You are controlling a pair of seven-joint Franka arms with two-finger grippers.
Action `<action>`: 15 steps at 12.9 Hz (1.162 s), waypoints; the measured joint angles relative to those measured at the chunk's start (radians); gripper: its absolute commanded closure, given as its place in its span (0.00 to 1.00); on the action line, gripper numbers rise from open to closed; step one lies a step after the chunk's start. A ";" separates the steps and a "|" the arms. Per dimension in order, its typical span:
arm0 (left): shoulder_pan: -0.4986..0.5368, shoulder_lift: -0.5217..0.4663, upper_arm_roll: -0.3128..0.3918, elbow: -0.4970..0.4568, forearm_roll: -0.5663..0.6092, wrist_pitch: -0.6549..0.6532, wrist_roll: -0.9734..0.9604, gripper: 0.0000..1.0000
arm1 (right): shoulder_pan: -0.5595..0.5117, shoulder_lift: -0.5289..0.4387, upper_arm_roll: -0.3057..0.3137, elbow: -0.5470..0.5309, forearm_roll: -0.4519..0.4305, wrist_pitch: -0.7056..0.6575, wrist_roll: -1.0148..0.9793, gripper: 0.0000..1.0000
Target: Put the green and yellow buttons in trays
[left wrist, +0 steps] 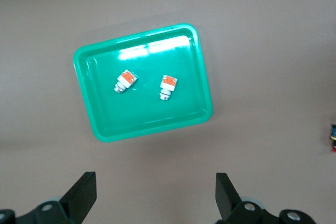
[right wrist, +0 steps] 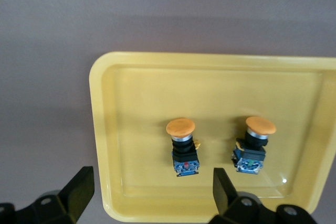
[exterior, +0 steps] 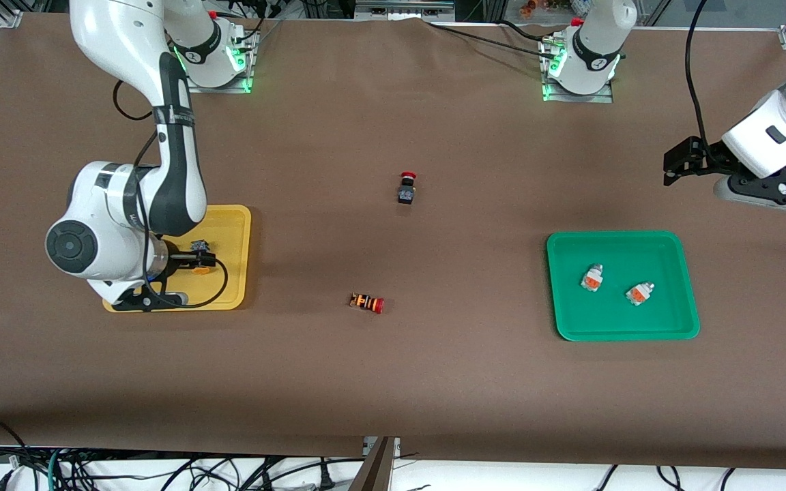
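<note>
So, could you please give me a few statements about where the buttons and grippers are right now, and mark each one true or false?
1. Two white buttons lie in the green tray. True.
2. The yellow tray holds one yellow-capped button. False: it holds two.
3. The right gripper is over the yellow tray, open and holding nothing. True.
4. The black red-capped button sits in the green tray. False: it stands on the table between the trays.
5. The left gripper is shut on a white button. False: it is open and holds nothing.
</note>
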 measured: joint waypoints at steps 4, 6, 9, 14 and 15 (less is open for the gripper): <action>-0.005 -0.020 0.017 -0.070 -0.001 0.029 -0.006 0.00 | -0.293 -0.185 0.357 0.013 -0.255 -0.036 0.074 0.00; -0.008 -0.021 0.017 -0.070 -0.001 0.027 -0.007 0.00 | -0.398 -0.283 0.459 0.009 -0.298 -0.097 0.101 0.00; -0.008 -0.023 0.019 -0.070 -0.001 0.025 -0.010 0.00 | -0.517 -0.427 0.600 -0.032 -0.328 -0.143 0.104 0.00; -0.010 -0.024 0.020 -0.069 -0.001 0.025 -0.010 0.00 | -0.597 -0.630 0.670 -0.067 -0.403 -0.233 0.112 0.00; -0.010 -0.024 0.020 -0.069 -0.001 0.025 -0.010 0.00 | -0.610 -0.652 0.676 -0.070 -0.403 -0.250 0.112 0.00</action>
